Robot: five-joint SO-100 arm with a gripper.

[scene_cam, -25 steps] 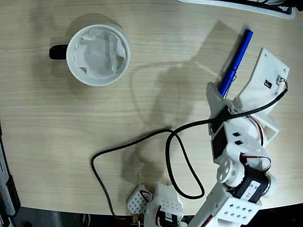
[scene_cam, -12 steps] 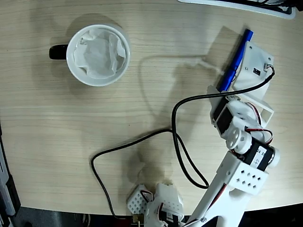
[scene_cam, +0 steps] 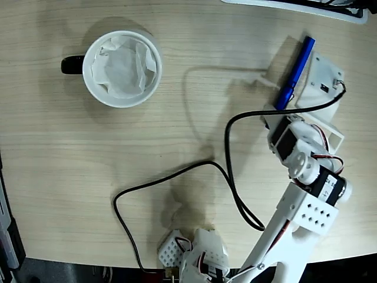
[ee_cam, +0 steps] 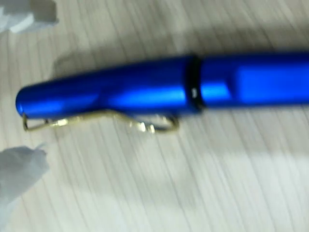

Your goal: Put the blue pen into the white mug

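The blue pen (scene_cam: pixel 294 72) lies slanted on the wooden table at the upper right of the fixed view. My gripper (scene_cam: pixel 293 84) is down over the pen's lower half, open, with one white finger on each side of the barrel. In the wrist view the blue pen (ee_cam: pixel 159 92) fills the frame, its metal clip (ee_cam: pixel 101 122) facing down. White fingertips (ee_cam: pixel 21 171) show at the left edge above and below the pen's end, a gap on each side. The white mug (scene_cam: pixel 122 68), with a black handle and crumpled paper inside, stands far off at the upper left.
A black cable (scene_cam: pixel 177 175) loops across the table between the arm's base and the wrist. A dark-edged white object (scene_cam: pixel 294 5) runs along the top right edge. Bare wood lies between pen and mug.
The arm has reached further up the picture and the gripper has come down over the pen, so its fingers now straddle the barrel. Pen and mug have not moved.
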